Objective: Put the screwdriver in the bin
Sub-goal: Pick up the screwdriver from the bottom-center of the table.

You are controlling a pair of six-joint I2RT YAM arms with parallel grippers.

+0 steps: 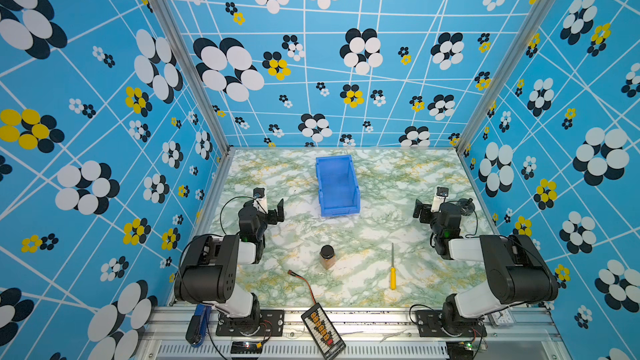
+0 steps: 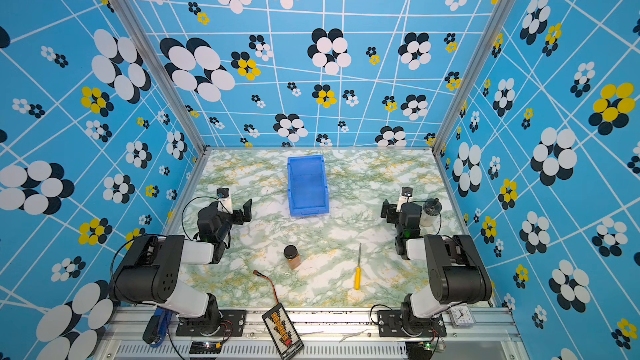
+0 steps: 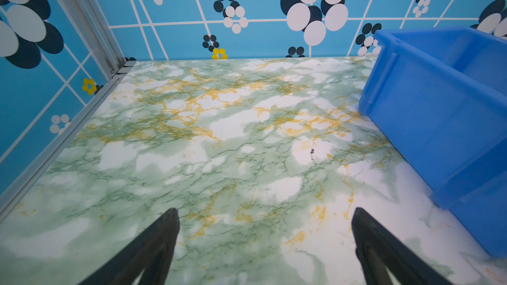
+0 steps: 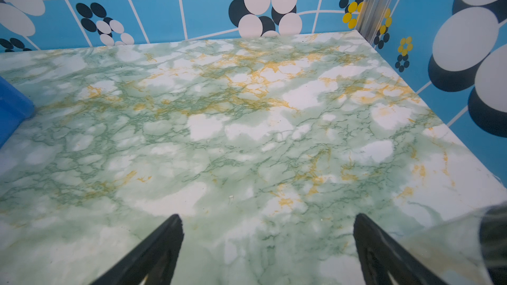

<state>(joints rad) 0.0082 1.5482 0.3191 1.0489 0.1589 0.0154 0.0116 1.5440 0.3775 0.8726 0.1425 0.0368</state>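
In both top views the screwdriver (image 1: 392,273) (image 2: 357,273) lies flat on the worktop (image 1: 363,237), on the right half near the front edge. Its shaft points toward the back, where the bin (image 1: 337,185) (image 2: 307,185) stands empty and well apart; a jar (image 1: 326,257) stands to the screwdriver's left. The left wrist view shows the left tool (image 3: 264,211) released, jaws spread over bare worktop, the bin near it. The right wrist view shows the right tool (image 4: 267,216) likewise spread and empty, the screwdriver out of its sight. Nothing looks started, I'd say: the right tool is the nearer, so it should swing back, close across the yellow handle, lift clear, and lower over the bin's front lip.
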